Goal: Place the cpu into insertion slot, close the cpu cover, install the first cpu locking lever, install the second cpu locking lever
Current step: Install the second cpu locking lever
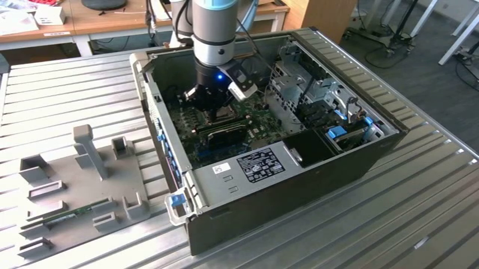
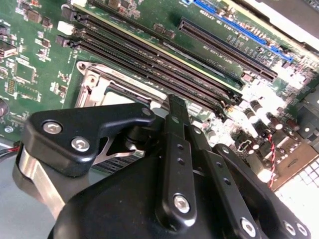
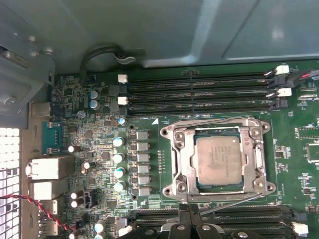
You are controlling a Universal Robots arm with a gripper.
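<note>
In the first wrist view the cpu (image 3: 219,159) lies flat in the insertion slot (image 3: 265,187) on the green motherboard. The silvery cpu cover (image 3: 184,159) is down around it, its window showing the chip's grey top. One wire locking lever (image 3: 214,120) runs along the socket edge beside the memory slots. A second lever (image 3: 234,203) slants away from the opposite edge, its end by my fingertips. My gripper (image 3: 190,217) is shut, holding nothing, just off that edge. It hangs low inside the case (image 1: 215,115) in the exterior view. The second wrist view has the gripper (image 2: 175,104) over the cover's corner (image 2: 94,82).
Long black memory slots (image 3: 199,92) flank the socket on two sides. The open computer case (image 1: 374,151) walls in the board, with a drive cage (image 1: 314,95) toward the exterior view's right. A grey fixture plate (image 1: 82,185) lies on the table at that view's left.
</note>
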